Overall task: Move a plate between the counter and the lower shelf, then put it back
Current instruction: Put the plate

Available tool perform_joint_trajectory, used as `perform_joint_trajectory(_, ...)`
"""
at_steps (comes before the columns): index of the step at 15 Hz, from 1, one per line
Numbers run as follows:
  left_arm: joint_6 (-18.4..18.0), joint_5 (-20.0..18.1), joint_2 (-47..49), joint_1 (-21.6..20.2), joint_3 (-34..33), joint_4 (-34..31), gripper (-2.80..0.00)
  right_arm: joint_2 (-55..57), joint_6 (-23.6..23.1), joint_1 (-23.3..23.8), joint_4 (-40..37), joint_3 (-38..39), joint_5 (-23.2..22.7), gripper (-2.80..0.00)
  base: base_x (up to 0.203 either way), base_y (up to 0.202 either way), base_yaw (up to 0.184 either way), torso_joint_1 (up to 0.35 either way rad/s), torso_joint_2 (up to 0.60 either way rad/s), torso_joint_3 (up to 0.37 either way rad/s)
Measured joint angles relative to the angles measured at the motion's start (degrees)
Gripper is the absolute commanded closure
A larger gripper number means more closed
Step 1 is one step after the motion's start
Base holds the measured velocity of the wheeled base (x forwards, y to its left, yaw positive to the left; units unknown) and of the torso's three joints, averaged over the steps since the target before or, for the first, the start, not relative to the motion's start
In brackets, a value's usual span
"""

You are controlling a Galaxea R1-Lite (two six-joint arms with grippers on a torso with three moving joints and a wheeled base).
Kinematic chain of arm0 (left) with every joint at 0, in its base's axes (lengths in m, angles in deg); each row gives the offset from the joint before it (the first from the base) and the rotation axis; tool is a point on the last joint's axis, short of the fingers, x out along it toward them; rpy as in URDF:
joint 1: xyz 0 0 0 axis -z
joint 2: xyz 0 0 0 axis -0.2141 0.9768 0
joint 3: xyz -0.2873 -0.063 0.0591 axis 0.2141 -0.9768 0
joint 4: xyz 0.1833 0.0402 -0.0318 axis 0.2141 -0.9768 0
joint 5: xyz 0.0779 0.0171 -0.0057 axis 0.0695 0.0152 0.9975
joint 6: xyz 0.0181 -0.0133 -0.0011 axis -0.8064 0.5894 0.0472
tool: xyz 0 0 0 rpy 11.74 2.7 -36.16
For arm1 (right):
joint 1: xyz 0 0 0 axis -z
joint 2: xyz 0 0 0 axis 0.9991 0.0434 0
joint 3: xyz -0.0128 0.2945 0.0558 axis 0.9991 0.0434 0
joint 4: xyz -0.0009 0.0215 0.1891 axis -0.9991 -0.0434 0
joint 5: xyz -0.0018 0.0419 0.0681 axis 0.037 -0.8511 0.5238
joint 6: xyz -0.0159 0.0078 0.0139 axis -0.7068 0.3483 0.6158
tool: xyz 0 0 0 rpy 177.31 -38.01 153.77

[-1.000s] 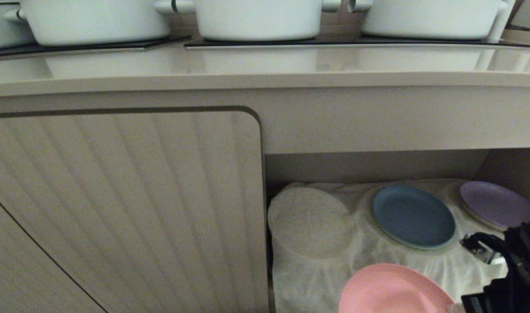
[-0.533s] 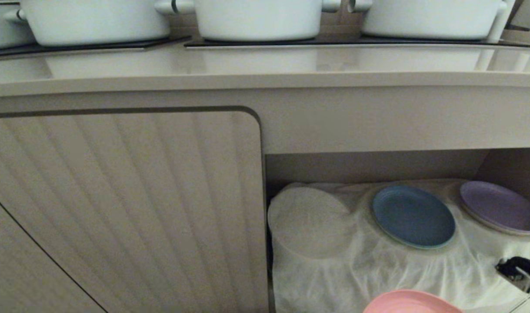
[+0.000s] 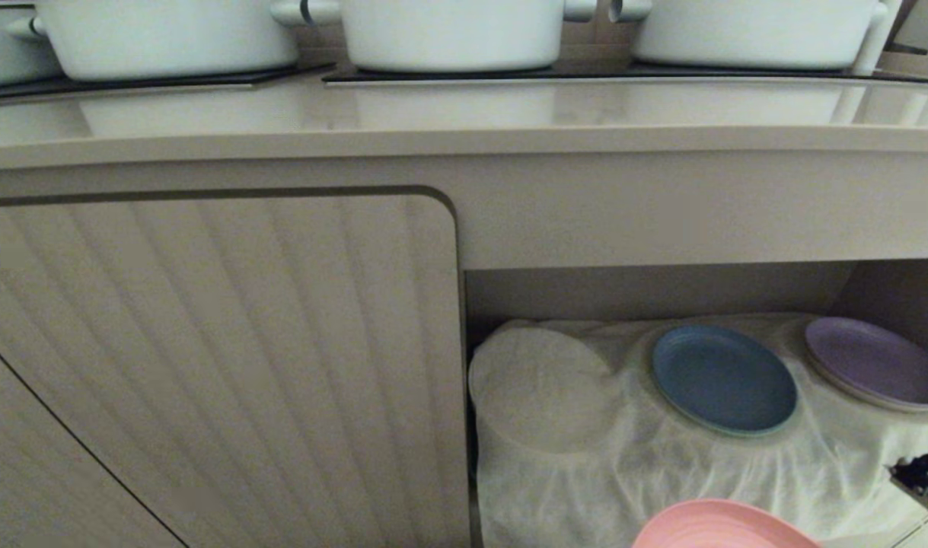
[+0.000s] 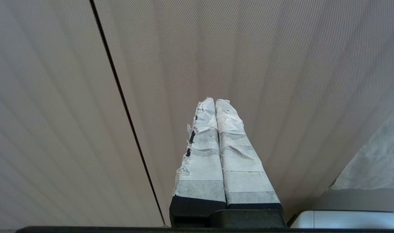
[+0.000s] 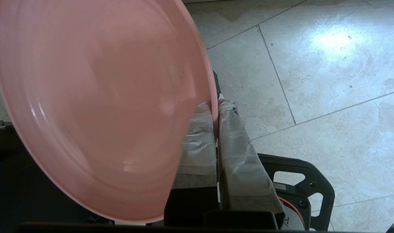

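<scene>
Since a second ago, my right end effector (image 5: 216, 108) has drawn the plate (image 5: 100, 103) back out of the lower shelf (image 3: 738, 472), so only its far rim shows low in the head view. It pinches the rim, over tiled floor (image 5: 329, 81). My left end effector (image 4: 215, 103) sits closed, empty, facing the cabinet door (image 4: 264, 64). Blue plate (image 3: 724, 379) and purple plate (image 3: 875, 361) lie on the shelf under the tabletop (image 3: 464, 114).

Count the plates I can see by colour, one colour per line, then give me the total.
Pink: 1, the plate pinched at its rim by the right hand
Blue: 1, the blue plate on the cloth of the lower shelf
Purple: 1, the purple plate beside it
Total: 3
</scene>
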Motion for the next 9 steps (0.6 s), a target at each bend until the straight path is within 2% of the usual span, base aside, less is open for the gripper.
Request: perform_joint_trajectory(9,0.0,0.0,0.0,0.0,0.0,0.0,0.00,-1.1,2.5,0.0,0.3,0.4,-0.2,0.00,0.000,0.000,0.000,0.000,0.00,0.000)
